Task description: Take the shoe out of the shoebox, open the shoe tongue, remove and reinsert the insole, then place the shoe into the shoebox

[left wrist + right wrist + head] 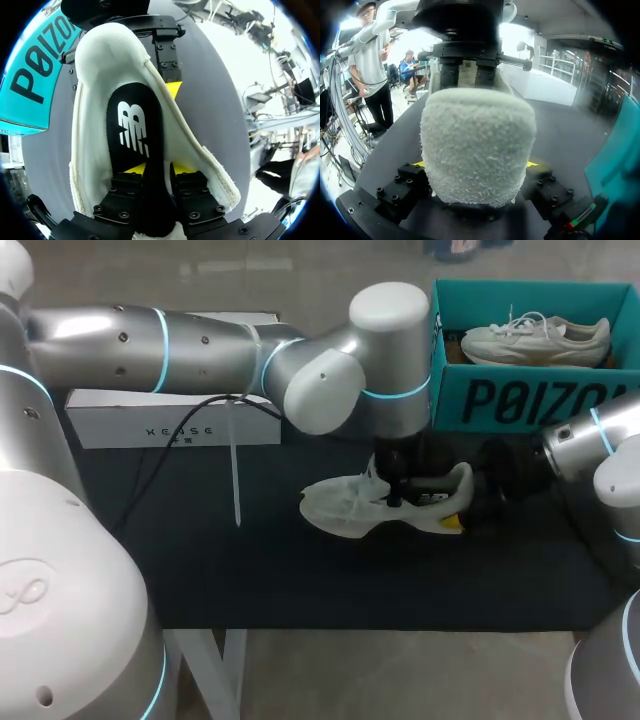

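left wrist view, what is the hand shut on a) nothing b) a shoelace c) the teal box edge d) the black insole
d: both fingers of the left hand press the black insole from two sides, inside the white shoe.

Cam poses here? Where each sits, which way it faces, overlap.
Head: above, behind, looking down at the table; left gripper and right gripper at the shoe.
Left wrist: above the shoe, looking in at the insole; own fingers show.
Right wrist: behind the heel, looking along the shoe; own fingers show.
Shared: shoe in all; shoebox in all.
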{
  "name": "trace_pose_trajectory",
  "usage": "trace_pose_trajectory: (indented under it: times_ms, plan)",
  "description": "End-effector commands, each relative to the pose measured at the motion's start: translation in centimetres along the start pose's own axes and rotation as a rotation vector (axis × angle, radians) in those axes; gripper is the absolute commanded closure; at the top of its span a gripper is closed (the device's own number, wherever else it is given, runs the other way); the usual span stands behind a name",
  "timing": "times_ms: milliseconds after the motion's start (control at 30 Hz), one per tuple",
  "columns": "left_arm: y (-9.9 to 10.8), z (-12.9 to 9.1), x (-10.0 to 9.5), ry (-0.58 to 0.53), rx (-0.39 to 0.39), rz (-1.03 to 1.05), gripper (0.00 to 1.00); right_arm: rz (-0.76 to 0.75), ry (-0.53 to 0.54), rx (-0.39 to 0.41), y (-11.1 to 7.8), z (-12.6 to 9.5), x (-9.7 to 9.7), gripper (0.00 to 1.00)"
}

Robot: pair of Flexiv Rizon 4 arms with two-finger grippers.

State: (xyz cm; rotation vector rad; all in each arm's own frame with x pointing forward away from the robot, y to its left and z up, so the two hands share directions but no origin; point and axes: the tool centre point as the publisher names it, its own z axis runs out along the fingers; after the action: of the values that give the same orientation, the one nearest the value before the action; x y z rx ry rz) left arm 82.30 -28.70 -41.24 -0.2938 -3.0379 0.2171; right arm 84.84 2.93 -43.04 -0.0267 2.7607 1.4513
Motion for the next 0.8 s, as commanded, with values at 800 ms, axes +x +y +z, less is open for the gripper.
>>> trace_pose_trajectory:
  times_ms: [800]
  plan:
    - [1.0,1.3,-4.0,-0.332,-0.129,-0.083,0.54,0.001,-0.002,0.002,-0.2,0.3,-0.1,1.0]
